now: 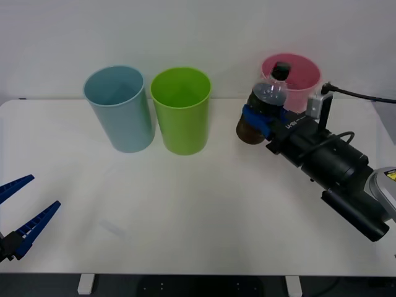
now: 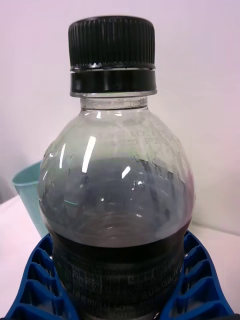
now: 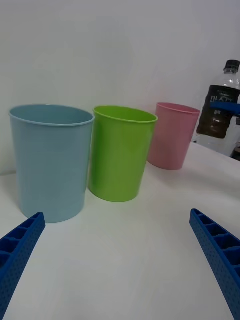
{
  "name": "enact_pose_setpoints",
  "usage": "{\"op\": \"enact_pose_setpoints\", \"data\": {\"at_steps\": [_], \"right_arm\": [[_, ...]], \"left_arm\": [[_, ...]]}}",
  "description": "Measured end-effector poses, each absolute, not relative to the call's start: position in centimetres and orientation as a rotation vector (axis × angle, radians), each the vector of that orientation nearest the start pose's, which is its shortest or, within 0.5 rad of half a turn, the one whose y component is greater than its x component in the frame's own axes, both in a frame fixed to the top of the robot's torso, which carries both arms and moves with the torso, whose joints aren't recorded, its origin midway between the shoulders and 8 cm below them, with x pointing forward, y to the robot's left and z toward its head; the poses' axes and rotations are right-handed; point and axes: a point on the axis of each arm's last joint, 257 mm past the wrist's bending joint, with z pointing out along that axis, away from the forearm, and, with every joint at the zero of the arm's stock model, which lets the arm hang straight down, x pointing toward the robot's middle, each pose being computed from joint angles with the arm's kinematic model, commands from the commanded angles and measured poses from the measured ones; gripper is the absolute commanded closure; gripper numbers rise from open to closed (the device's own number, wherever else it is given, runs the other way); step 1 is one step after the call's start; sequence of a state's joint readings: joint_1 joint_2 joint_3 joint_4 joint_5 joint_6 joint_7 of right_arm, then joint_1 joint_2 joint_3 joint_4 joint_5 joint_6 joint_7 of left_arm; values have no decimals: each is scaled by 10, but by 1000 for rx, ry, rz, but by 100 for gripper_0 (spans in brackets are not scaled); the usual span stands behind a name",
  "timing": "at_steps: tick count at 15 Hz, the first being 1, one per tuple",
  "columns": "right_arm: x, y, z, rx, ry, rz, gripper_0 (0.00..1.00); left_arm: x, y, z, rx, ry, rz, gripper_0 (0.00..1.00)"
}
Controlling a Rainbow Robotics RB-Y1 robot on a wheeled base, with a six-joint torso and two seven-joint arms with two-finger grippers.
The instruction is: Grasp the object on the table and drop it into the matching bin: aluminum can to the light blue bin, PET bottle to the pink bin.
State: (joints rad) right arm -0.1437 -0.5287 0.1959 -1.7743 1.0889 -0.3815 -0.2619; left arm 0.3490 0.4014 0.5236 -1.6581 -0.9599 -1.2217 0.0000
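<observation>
Right gripper (image 1: 263,117): we find it clamped on the bottle (image 1: 267,105), blue fingers (image 2: 200,285) pressed against both sides of the dark label.
Bottle: held clear of the table (image 1: 185,210), roughly upright, black cap (image 2: 111,42) on; in the front view it overlaps the pink bin (image 1: 300,83) at that bin's 9 o'clock.
Bins: we note a row of light blue bin (image 1: 120,111), green bin (image 1: 182,114) and pink bin, the green at 3 o'clock of the blue.
Left gripper (image 1: 17,213): fingers spread wide, holding nothing, at the table's 8 o'clock corner.
</observation>
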Motion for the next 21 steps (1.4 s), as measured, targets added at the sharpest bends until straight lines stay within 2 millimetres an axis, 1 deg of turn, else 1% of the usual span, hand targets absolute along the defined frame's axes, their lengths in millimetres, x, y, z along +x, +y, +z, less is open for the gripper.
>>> {"op": "enact_pose_setpoints", "data": {"at_steps": [4,9,12,14,17,19,21], "right_arm": [[508,-129,-48,-391,1341,728,100],[525,-143,0,-389,1284,680,100],[536,-155,22,-372,1263,643,100],[548,-165,30,-375,1261,607,100],[576,-183,43,-377,1264,535,100],[594,-195,48,-368,1269,492,100],[610,-206,48,-358,1281,453,100]], "left_arm": [[342,330,-169,465,1441,-567,0],[342,330,-169,465,1441,-567,0],[342,330,-169,465,1441,-567,0],[342,330,-169,465,1441,-567,0],[342,330,-169,465,1441,-567,0],[342,330,-169,465,1441,-567,0],[342,330,-169,465,1441,-567,0]]}}
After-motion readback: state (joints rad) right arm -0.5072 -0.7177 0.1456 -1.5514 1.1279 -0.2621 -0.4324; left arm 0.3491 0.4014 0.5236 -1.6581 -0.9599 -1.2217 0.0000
